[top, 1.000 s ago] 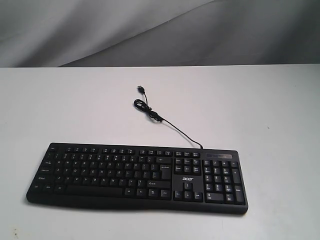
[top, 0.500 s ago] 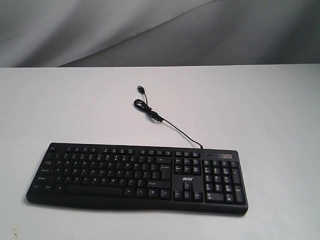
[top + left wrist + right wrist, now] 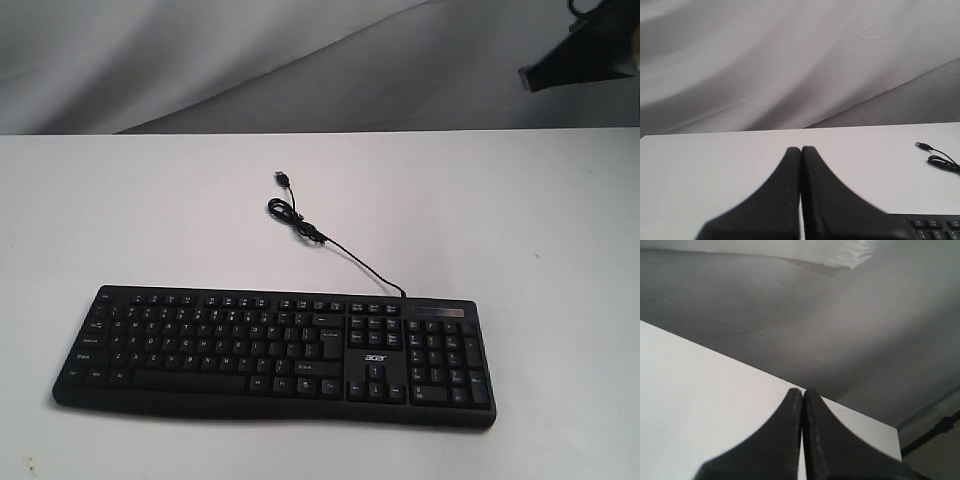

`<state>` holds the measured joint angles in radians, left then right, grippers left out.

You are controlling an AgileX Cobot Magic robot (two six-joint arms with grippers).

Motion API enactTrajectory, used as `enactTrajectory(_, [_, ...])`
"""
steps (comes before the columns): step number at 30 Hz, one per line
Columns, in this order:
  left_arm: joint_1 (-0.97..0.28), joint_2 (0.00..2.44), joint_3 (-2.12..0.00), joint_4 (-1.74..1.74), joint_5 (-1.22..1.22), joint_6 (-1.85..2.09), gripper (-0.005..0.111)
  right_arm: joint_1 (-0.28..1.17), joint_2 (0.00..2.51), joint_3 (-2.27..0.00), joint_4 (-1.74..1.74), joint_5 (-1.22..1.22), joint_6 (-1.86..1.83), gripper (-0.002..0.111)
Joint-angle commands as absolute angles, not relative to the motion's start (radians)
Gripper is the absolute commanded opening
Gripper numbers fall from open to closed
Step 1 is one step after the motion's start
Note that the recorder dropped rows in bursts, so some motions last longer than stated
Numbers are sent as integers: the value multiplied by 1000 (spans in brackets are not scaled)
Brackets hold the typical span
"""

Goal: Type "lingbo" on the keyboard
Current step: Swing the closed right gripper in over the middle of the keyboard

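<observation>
The black keyboard (image 3: 275, 355) with white legends and an "acer" logo lies near the front of the white table (image 3: 520, 220). Its thin black USB cable (image 3: 300, 226) curls away behind it. A dark part of my right arm (image 3: 585, 50) shows at the exterior view's top right corner, high above the table. My right gripper (image 3: 802, 391) is shut, with nothing between its fingers, over bare table. My left gripper (image 3: 801, 149) is also shut and empty; a corner of the keyboard (image 3: 935, 227) and the cable (image 3: 940, 160) show beside it. The left arm is out of the exterior view.
Grey draped cloth (image 3: 250, 60) hangs behind the table. The table's far edge (image 3: 855, 412) and a dark strip beyond it show in the right wrist view.
A dark part of the right arm has come into the exterior view at the top right corner. The keyboard and cable have not moved.
</observation>
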<state>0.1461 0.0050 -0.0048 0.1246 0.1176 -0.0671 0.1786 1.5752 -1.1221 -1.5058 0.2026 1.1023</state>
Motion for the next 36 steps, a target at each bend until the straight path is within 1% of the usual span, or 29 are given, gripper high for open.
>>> enactTrajectory(1, [139,0,0,125,109,-69,1,252,1677,-1183,-1420,129,1091,0])
enactTrajectory(3, [139,0,0,125,109,-69,1,284,1737,-1183,-1437,-127,1089,0])
enactTrajectory(4, [139,0,0,125,109,-69,1,303,1775,-1183,-1491,-292,1121,0])
enactTrajectory(6, [139,0,0,125,109,-69,1,343,1848,-1199,-1692,-661,1258,0])
enactTrajectory(7, [139,0,0,125,109,-69,1,373,1878,-1211,-1744,-702,1329,0])
enactTrajectory(9, [139,0,0,125,109,-69,1,440,1918,-1211,-1744,-622,1324,0])
enactTrajectory(13, [139,0,0,125,109,-69,1,556,1985,-1207,-1744,-585,1260,0])
enactTrajectory(15, [139,0,0,125,109,-69,1,626,2007,-1207,-1744,-501,1262,0])
enactTrajectory(19, [139,0,0,125,109,-69,1,758,2007,-1207,-1744,-109,1402,0])
enactTrajectory(24, [139,0,0,125,109,-69,1,808,1970,-1207,-1744,59,1451,0])
enactTrajectory(26, [139,0,0,125,109,-69,1,840,1969,-1207,-1744,229,1416,0])
enactTrajectory(29, [139,0,0,125,109,-69,1,887,1969,-1212,-1744,502,1288,0])
enactTrajectory(31, [139,0,0,125,109,-69,1,906,1969,-1244,-1653,647,1174,0])
enactTrajectory(32, [139,0,0,125,109,-69,1,908,1967,-1271,-1578,669,1091,0])
enactTrajectory(34, [139,0,0,125,109,-69,1,898,1964,-1337,-1367,631,892,0])
enactTrajectory(36, [139,0,0,125,109,-69,1,877,1960,-1408,-1035,536,577,0])
